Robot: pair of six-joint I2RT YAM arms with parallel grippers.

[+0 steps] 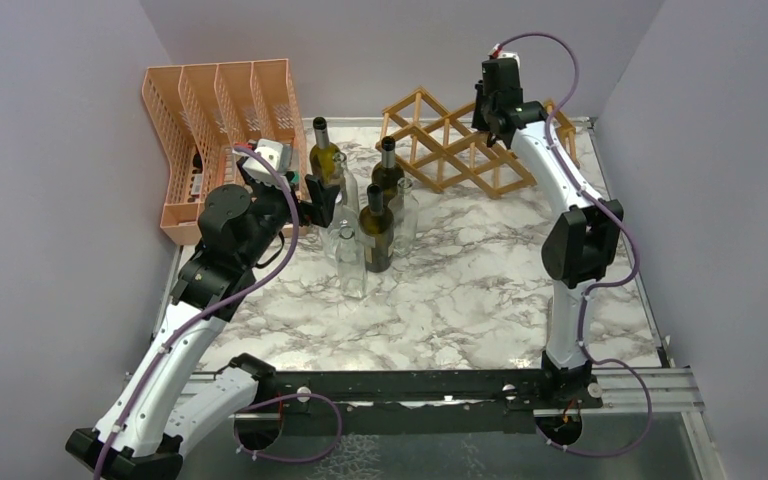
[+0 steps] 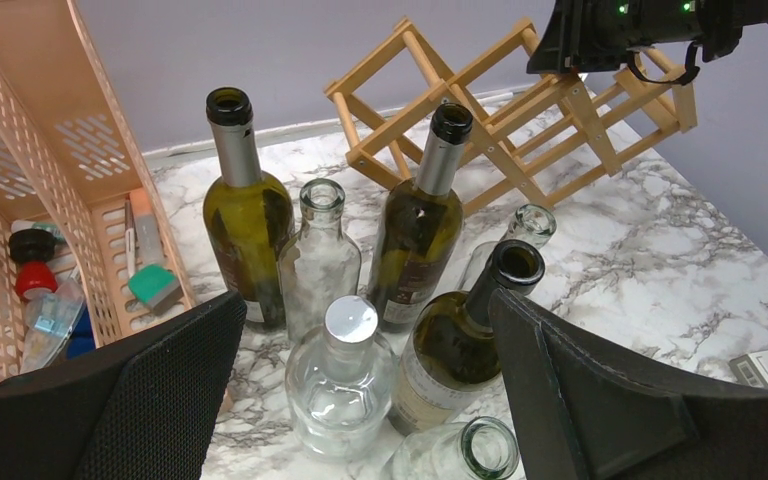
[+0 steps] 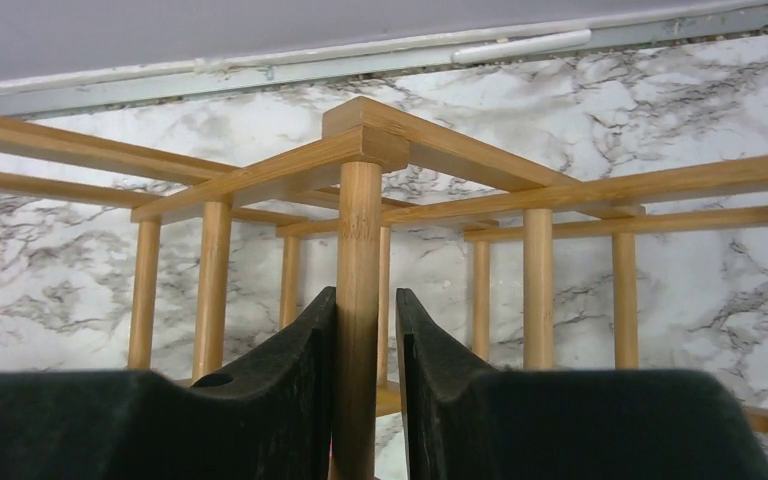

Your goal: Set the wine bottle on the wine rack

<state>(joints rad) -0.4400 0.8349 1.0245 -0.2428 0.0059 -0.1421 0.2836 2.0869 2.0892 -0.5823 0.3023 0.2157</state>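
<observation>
Three dark green wine bottles stand left of centre among clear glass bottles: one at the back left [image 1: 324, 150] [image 2: 245, 215], one at the back right [image 1: 388, 165] [image 2: 422, 225], one in front [image 1: 376, 225] [image 2: 460, 340]. The light wooden wine rack [image 1: 450, 140] [image 2: 480, 110] stands at the back. My left gripper [image 1: 322, 200] [image 2: 365, 300] is open and empty, just left of and above the bottles; a capped clear bottle [image 2: 345, 380] and the front wine bottle show between its fingers. My right gripper [image 1: 495, 125] [image 3: 365, 300] is partly open round a dowel of the rack [image 3: 360, 230].
A peach mesh file organizer [image 1: 215, 130] [image 2: 50, 180] holding small items stands at the back left, close beside my left gripper. Clear bottles [image 2: 318, 260] crowd the wine bottles. A small box [image 2: 765, 368] lies on the marble at the right. Walls enclose the table.
</observation>
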